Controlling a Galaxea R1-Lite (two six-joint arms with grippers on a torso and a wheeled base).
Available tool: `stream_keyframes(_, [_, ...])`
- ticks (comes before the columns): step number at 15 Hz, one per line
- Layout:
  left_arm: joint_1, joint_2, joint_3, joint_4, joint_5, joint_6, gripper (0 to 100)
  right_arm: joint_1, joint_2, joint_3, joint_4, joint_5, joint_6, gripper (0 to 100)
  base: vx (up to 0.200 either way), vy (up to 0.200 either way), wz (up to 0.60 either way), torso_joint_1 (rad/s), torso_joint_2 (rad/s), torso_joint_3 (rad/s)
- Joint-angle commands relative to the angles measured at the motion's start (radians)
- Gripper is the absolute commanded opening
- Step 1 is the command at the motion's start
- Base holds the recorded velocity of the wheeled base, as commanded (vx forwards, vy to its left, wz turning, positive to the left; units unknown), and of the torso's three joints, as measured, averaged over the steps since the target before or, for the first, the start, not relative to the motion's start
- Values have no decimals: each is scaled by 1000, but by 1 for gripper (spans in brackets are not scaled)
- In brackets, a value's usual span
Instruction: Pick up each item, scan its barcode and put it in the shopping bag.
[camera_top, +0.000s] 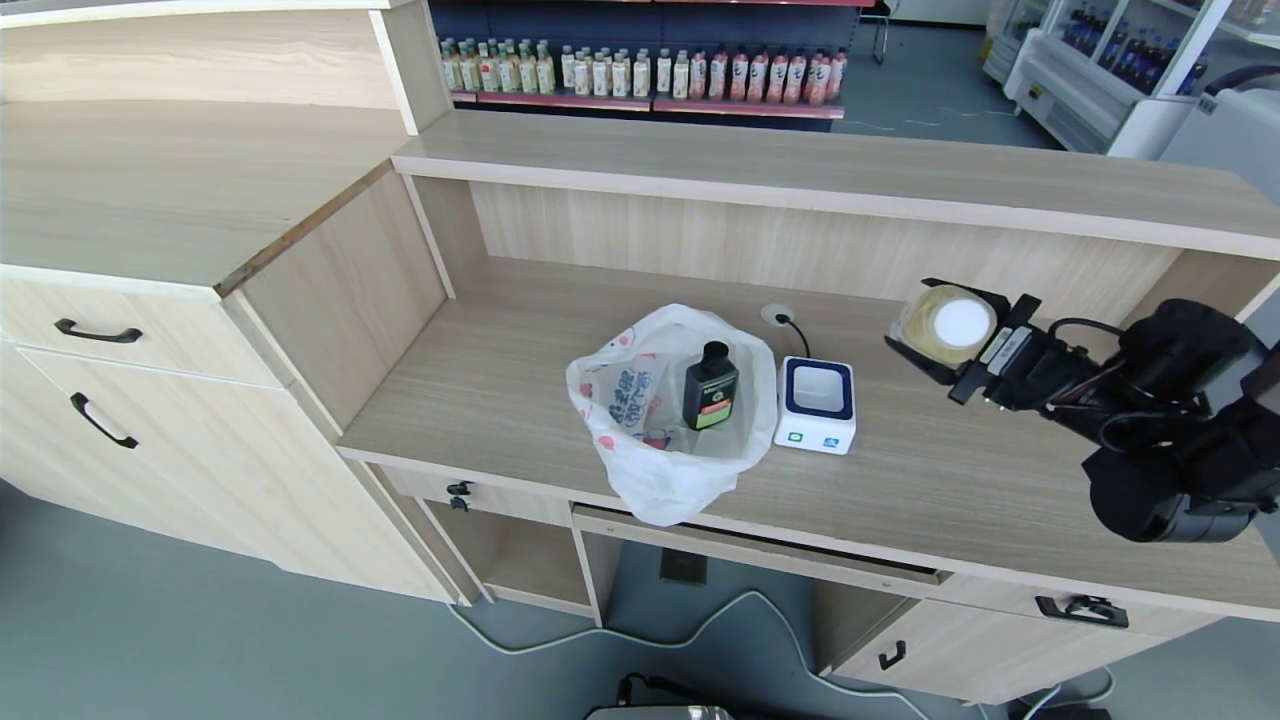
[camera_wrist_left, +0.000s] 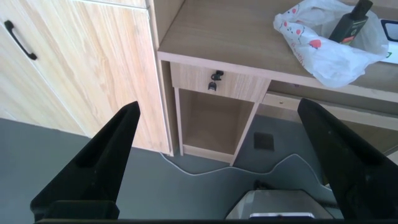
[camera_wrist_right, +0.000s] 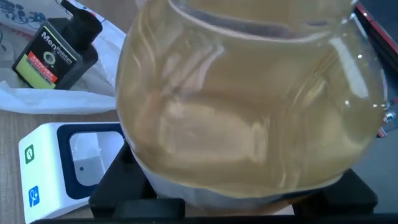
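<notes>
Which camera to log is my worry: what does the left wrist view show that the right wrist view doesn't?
Only left wrist: the open left hand and the light wooden cabinet door with a black handle. Only right wrist: the clear plastic jar of yellowish contents. Both: the white plastic shopping bag holding the black bottle.

Right gripper is up over the counter, the jar clamped in it. Down to the gripper's left, the scanner sits on the counter. Further left, just beside the scanner, sits the shopping bag, with a bottle standing inside. The left gripper is held up, before the counter's front, higher than the counter top.
</notes>
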Motion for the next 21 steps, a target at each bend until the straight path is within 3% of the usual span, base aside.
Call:
stream_keyframes(1, [0, 0, 0, 0, 0, 0, 100, 4, 62, -22, 0, 13, -1, 0, 0, 0, 0, 0, 0, 0])
stream_keyframes(6, [0, 0, 0, 0, 0, 0, 100, 26, 153, -159, 0, 56, -43, 0, 0, 0, 0, 0, 0, 0])
stream_keyframes(21, [2, 0, 0, 0, 0, 0, 100, 37, 265, -252, 0, 59, -103, 0, 0, 0, 0, 0, 0, 0])
